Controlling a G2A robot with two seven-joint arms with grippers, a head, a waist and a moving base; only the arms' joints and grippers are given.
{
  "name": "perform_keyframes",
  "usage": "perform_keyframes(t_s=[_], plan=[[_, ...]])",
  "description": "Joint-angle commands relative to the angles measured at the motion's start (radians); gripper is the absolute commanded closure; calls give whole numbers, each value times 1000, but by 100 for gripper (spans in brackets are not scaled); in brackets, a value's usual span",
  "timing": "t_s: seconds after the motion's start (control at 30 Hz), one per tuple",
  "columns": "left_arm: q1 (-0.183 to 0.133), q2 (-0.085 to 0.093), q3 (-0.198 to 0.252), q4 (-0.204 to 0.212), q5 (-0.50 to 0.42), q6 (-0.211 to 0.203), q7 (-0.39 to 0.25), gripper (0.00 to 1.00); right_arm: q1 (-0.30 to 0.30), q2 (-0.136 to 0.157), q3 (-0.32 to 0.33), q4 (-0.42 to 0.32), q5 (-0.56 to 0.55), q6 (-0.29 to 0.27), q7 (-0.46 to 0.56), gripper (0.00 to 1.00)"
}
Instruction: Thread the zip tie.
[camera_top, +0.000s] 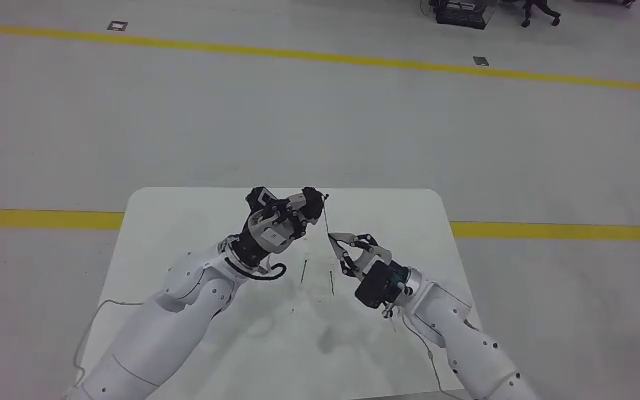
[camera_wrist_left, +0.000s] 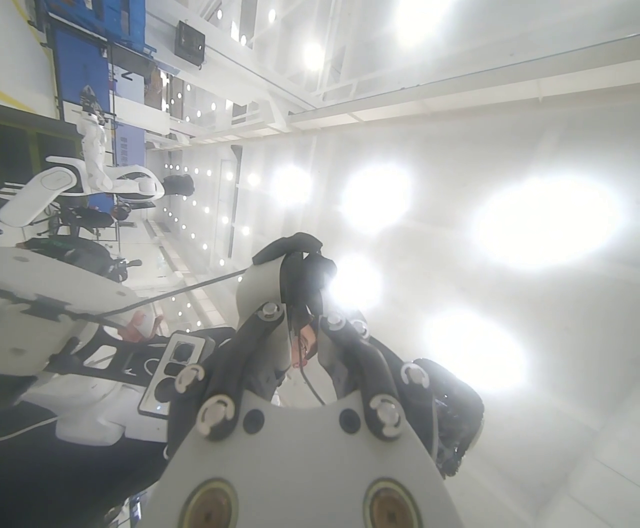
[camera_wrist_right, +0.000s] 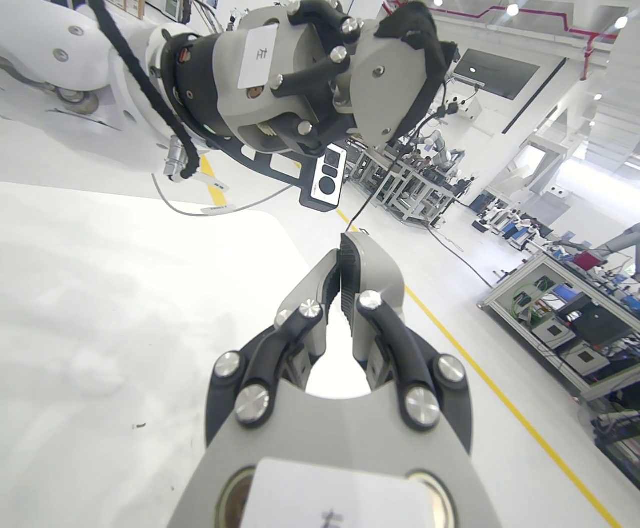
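From above, you are looking at the white table (camera_top: 180, 230), where both arms are meeting over its far middle, toward twelve o'clock from the table's centre. The left gripper (camera_top: 318, 200) is sitting at about eleven o'clock from the right gripper (camera_top: 335, 240), near it. The zip tie (camera_top: 326, 218) is running between them as a thin black line, nearly along twelve to six. Two short black strips are lying on the table, one (camera_top: 304, 268) at about seven o'clock from the right gripper's tips and one (camera_top: 331, 283) at six. In the left wrist view, the left gripper (camera_wrist_left: 302, 265) is pointing up at the ceiling lights with its black-covered fingers drawn close together. The zip tie (camera_wrist_left: 175, 292) is leading away from their tips to the right gripper (camera_wrist_left: 60, 310). In the right wrist view, the right gripper (camera_wrist_right: 341, 265) is pressing its ribbed pads together at the tips and pinching one end of the zip tie (camera_wrist_right: 385, 175). The tie is stretching straight across to the tips of the left gripper (camera_wrist_right: 435, 55), which are closing on its other end. Both grippers are holding it off the table (camera_wrist_right: 100, 300).
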Motion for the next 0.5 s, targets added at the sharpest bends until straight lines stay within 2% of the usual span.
perform_keyframes(t_s=[0.0, 0.1, 0.13, 0.17, 0.2, 0.47], plan=[[1, -1, 0, 2, 2, 0, 0, 100, 0, 0, -1, 1, 0, 0, -2, 100], [3, -1, -1, 6, 6, 1, 0, 100, -1, 0, -1, 3, 0, 2, -7, 100], [3, -1, -1, 7, 7, 1, -1, 100, -1, -1, -1, 2, 0, 5, -10, 87], [4, -1, -2, 10, 10, 1, 0, 100, -3, -2, 0, 1, 0, 10, -13, 16], [5, -1, -2, 11, 15, 1, 0, 100, -6, -3, 1, 1, 2, 16, -16, 0], [10, 3, -8, 20, 119, -21, 20, 100, -31, -10, 34, 0, 64, 28, -66, 0]])
